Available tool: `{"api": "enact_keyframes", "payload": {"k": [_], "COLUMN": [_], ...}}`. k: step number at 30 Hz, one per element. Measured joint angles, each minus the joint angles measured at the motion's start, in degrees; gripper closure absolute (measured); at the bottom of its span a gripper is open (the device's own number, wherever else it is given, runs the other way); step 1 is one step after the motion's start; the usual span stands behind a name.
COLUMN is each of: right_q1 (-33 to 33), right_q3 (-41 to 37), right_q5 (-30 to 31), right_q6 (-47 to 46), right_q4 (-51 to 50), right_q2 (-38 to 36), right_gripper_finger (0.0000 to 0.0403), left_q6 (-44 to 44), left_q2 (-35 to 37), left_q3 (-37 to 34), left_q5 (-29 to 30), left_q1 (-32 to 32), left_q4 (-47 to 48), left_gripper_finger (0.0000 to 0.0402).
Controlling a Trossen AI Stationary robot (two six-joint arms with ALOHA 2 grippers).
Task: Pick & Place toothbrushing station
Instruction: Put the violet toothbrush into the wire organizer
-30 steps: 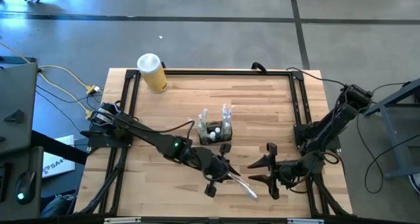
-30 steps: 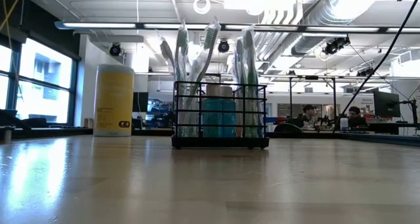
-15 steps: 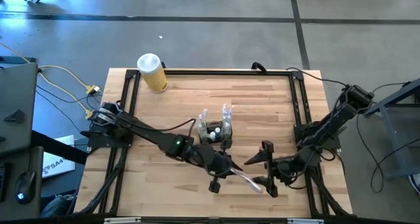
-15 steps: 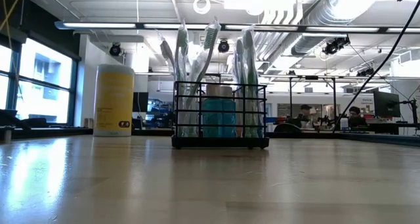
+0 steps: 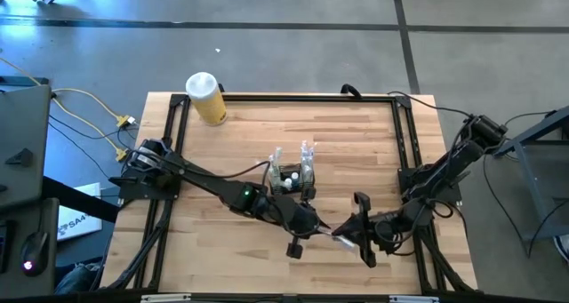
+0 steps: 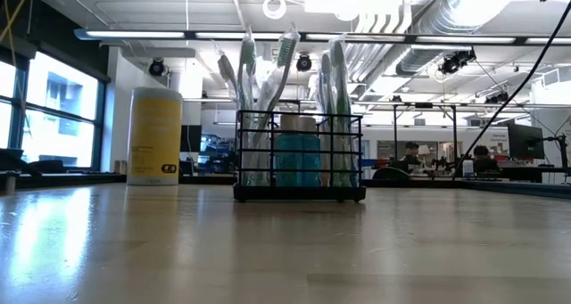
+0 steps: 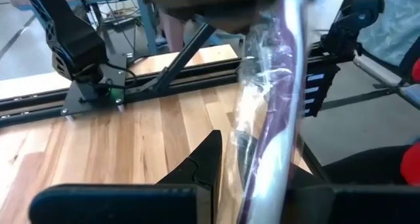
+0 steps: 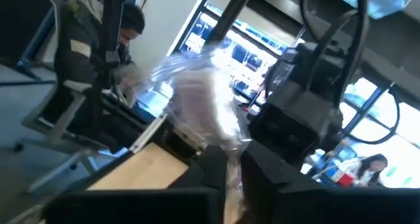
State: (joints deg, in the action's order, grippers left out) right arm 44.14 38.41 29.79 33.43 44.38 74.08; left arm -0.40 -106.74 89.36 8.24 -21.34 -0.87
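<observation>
Gleaming wire-grid caddy [image 6: 299, 157], box-shaped

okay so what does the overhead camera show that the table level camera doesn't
Only the overhead view shows both arms: the left gripper and right gripper meet near the table's front edge, both closed on a wrapped toothbrush passed between them.

Only the table-level view shows the room behind, with people seated at desks, and the blue bottle inside the caddy.

Both show the black mesh caddy standing upright with toothbrushes in it, and the yellow canister farther back on the table.
</observation>
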Motion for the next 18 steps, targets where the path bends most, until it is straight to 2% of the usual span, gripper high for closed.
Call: {"api": "enact_keyframes", "payload": {"k": [2,5,10,14,18], "right_q1": [0.11,0.74,1.18,3.40,6.00], "right_q3": [0.07,0.07,0.02,0.02,0.02], "right_q5": [0.10,0.89,1.81,6.81,16.81], "right_q6": [1.64,2.44,-1.87,-4.72,-7.94], "right_q4": [-0.58,-1.29,-4.16,-5.97,-8.90], "right_q2": [-0.12,-0.03,-0.48,-1.72,-3.74], "right_gripper_finger": [0.0387,0.0390,0.0393,0.0393,0.0393], "left_q6": [-0.25,-0.15,3.42,3.59,-0.89], "left_q2": [0.00,-0.02,0.17,1.14,3.32], "left_q3": [0.00,0.00,0.07,0.04,0.06], "left_q5": [0.01,-0.38,0.09,0.23,2.69], "left_q1": [-0.04,-0.02,-0.06,0.00,-0.08], "left_q4": [0.52,1.85,0.65,1.73,7.87], "left_gripper_finger": [0.0362,0.0351,0.0257,0.0188,0.0148]}}
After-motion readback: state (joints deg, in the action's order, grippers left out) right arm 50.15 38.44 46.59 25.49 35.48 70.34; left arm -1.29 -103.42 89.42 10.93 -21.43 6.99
